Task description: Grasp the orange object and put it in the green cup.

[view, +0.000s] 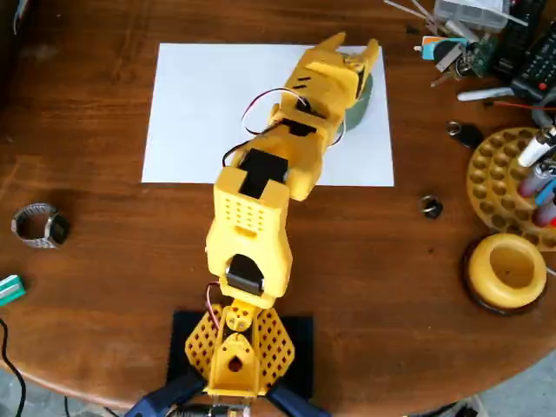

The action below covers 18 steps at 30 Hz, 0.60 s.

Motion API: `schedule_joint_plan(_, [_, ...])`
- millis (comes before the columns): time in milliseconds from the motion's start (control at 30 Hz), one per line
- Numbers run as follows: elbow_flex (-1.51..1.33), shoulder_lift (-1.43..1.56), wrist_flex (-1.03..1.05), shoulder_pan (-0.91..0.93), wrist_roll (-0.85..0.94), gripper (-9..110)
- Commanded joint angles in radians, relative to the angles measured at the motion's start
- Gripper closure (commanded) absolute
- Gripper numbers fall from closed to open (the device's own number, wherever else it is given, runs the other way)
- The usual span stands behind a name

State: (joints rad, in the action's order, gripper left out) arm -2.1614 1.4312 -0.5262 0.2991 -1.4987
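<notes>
My yellow arm reaches from its base at the table's near edge up to the upper right of the overhead view. My gripper hangs directly over the green cup, which stands on the right part of a white paper sheet. Only the cup's sage-green right rim shows past the wrist. The two yellow fingertips stand apart, so the jaws look open. The orange object is hidden or out of view; nothing orange shows between the fingers or on the paper.
A round yellow dish on a dark base sits at the right edge. Above it is a yellow holed holder with pens. Tools and clutter fill the top right. A wristwatch lies at the left and a small metal piece right of the paper.
</notes>
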Motion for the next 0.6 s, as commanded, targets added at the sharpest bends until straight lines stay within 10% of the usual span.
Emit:
schedule_joint_plan(0, [0.035, 0.021, 0.0, -0.017, 0.006, 86])
schedule_joint_plan(333, [0.061, 0.018, 0.025, -0.259, -0.015, 86])
schedule_joint_plan(567, [0.058, 0.195, 0.402, -0.434, -0.112, 85])
